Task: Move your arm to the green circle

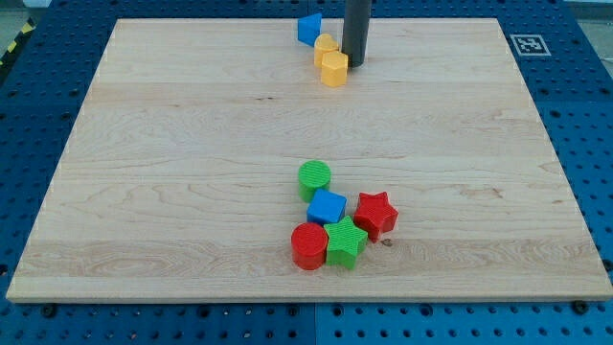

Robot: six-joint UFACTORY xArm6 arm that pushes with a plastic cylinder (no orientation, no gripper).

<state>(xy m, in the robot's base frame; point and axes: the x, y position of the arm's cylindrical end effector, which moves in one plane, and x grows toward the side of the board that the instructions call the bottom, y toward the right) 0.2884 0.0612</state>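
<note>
Nearest the board's bottom edge, a little right of centre, sits a tight cluster. The red cylinder (308, 246) and green star (345, 242) form the front row, touching each other. Just behind them are the blue cube (327, 206) and, toward the view's right, the red star (375, 214).

The green circle (314, 178) is the rear member of this cluster, on the side facing the board's middle. It appears to touch the blue cube or stand just beside it. It is a short upright cylinder with a ribbed side wall and a flat round top, uniformly green. Its far side, facing the top edge, is free of other blocks.

The middle of the wooden board (172, 163) carries nothing.

At the top edge, near its midpoint, two yellow blocks sit one behind the other, a yellow hexagon-like block (334, 68) in front and another yellow block (326, 45) behind. A blue block (308, 28) lies behind those, shape unclear. My tip (354, 64) rests just beside the yellow pair on their right, apparently touching the front one.

Tool state: plain rod with nothing to open or close; it holds nothing.

Progress judgement: task essentially not started. The tip is well apart from the green circle, with the whole clear middle between them. What remains is a run from the top edge toward the bottom edge, drifting slightly toward the view's left, arriving on the circle's free far side.
</note>
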